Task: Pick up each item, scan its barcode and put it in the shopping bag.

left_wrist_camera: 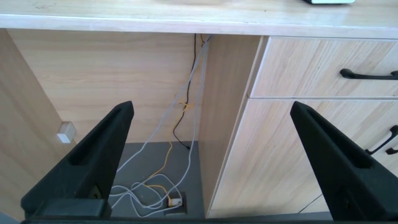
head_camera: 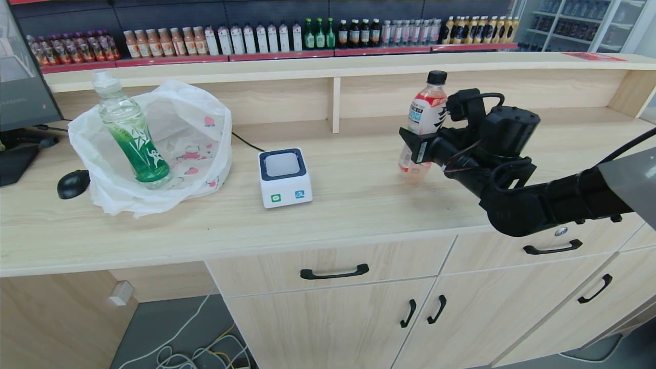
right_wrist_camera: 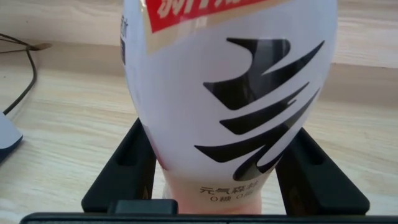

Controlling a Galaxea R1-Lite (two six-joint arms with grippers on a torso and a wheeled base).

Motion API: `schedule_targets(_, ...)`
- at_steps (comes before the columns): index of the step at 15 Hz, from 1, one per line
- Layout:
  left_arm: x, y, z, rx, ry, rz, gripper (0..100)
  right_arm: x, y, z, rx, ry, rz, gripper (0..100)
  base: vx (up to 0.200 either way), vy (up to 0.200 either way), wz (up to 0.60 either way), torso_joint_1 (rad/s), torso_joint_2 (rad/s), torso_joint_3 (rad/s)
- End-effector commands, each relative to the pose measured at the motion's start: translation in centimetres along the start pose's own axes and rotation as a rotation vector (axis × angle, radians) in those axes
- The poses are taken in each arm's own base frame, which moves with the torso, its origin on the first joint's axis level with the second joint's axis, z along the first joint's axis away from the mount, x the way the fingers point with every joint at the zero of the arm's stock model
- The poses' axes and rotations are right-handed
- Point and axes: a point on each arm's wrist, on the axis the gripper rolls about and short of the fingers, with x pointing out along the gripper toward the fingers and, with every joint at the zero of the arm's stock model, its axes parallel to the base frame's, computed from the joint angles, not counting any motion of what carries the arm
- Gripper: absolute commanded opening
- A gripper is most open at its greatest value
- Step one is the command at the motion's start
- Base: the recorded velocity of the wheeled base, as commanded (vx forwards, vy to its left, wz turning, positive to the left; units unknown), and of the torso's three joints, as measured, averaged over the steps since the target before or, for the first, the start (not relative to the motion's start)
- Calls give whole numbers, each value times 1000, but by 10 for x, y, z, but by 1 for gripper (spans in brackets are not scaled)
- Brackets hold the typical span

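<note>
A pink drink bottle (head_camera: 424, 120) with a black cap stands slightly tilted at the right of the wooden counter (head_camera: 353, 205). My right gripper (head_camera: 417, 148) is shut on its lower half. In the right wrist view the bottle (right_wrist_camera: 230, 93) sits between the two fingers (right_wrist_camera: 127, 165), which press on both its sides. A white scanner box (head_camera: 284, 177) sits mid-counter. To its left a white shopping bag (head_camera: 200, 133) holds a green bottle (head_camera: 136, 138), leaning to the left. My left gripper (left_wrist_camera: 211, 109) is open and holds nothing, below the counter edge and facing the cabinet.
A black monitor (head_camera: 20, 87) and a black rounded object (head_camera: 73, 183) sit at the counter's left end. A cable (head_camera: 246, 142) runs behind the scanner. A raised back shelf (head_camera: 333, 66) borders the counter. Drawers with black handles (head_camera: 334, 272) are below.
</note>
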Motion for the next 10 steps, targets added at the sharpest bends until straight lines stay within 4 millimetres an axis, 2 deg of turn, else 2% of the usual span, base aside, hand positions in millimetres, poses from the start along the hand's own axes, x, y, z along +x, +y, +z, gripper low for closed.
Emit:
schedule_targets(1, 0, 0, 0, 0, 0, 0, 100, -6, -1, 19, -1, -42, -2, 0, 0, 0, 0, 0, 0, 0)
schedule_targets(4, 0, 0, 0, 0, 0, 0, 100, -15, -2, 40, -4, -81, -5, 0, 0, 0, 0, 0, 0, 0)
schedule_targets(10, 0, 0, 0, 0, 0, 0, 100, -60, 6, 66, 4, -77, 24, 0, 0, 0, 0, 0, 0, 0)
